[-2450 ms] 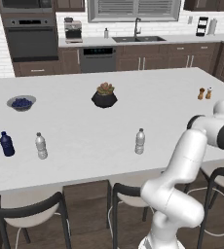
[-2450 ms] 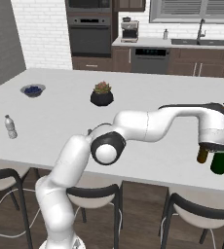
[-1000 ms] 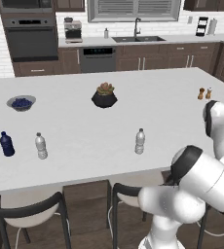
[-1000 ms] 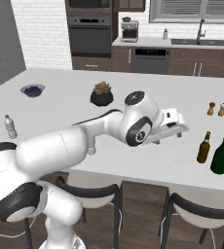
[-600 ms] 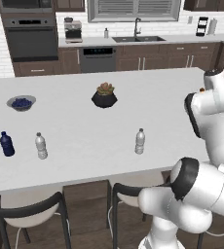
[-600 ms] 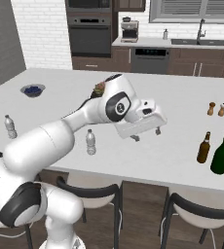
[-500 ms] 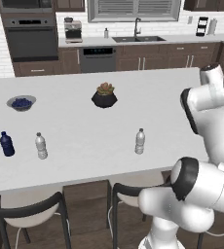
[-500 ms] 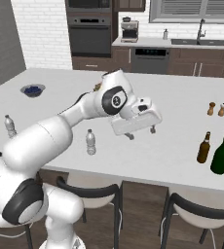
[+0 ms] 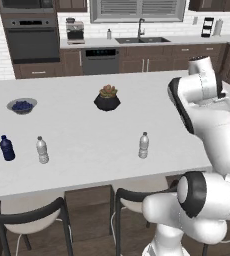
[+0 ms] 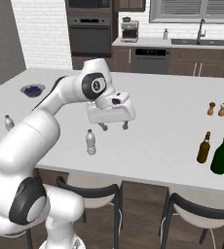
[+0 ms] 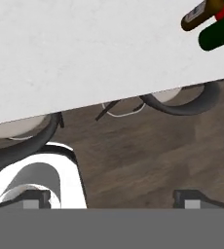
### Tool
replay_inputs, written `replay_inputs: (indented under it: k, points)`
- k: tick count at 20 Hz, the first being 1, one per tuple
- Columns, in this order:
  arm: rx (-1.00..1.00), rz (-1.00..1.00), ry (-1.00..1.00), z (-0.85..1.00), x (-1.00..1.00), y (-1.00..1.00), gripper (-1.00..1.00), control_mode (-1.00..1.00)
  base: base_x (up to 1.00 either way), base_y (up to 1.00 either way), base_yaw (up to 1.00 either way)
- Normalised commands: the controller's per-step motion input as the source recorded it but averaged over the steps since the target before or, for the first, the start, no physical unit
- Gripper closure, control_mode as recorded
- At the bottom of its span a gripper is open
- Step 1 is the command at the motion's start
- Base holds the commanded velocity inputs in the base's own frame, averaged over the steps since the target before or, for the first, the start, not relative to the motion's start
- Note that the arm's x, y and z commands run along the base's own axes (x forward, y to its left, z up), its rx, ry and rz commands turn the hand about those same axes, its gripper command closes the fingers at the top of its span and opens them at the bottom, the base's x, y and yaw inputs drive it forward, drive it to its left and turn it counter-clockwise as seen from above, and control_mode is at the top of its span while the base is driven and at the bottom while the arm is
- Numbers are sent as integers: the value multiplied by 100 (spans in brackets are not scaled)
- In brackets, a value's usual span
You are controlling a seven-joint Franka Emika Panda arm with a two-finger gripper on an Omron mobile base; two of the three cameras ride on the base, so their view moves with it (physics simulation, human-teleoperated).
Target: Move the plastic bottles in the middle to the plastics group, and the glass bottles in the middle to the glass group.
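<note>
The small clear plastic bottle [image 10: 90, 142] with a white cap stands alone mid-counter near the front edge, also seen from the left base [image 9: 144, 145]. My gripper [image 10: 114, 127] hangs open and empty high up, right of that bottle and nearer the counter's front edge. At the far right an amber-brown glass bottle [image 10: 204, 148] and a taller dark green wine bottle [image 10: 222, 151] stand side by side; the hand view catches them at its top right, amber [image 11: 201, 12] and green [image 11: 218, 34]. A dark blue bottle [image 9: 7, 148] and another clear capped bottle [image 9: 42, 150] stand at the far left.
A dark pot with a plant [image 9: 107, 98] and a bowl of blueberries [image 9: 22, 105] sit toward the back. Salt and pepper shakers [image 10: 216, 109] stand behind the glass bottles. Dark chairs [image 10: 87, 194] line the counter's front edge. My own arm blocks the counter's right end in the left base view.
The gripper let go of the green bottle beside the amber one at the right. The arm then swung left across the counter, and the empty gripper now hangs high up, right of the middle clear bottle.
</note>
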Motion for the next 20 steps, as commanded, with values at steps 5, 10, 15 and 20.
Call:
replay_inputs:
  k: [5,10,15,20]
  points:
    - [11,-20,-15,-15,1,95,-100,-100,0,0,0]
    - [24,-4,-16,-33,3,62,-100,-100,0,0,0]
    - [15,-4,-21,-34,31,38,-100,-100,0,0,0]
    - [0,-5,-2,-17,60,41,-100,-100,0,0,0]
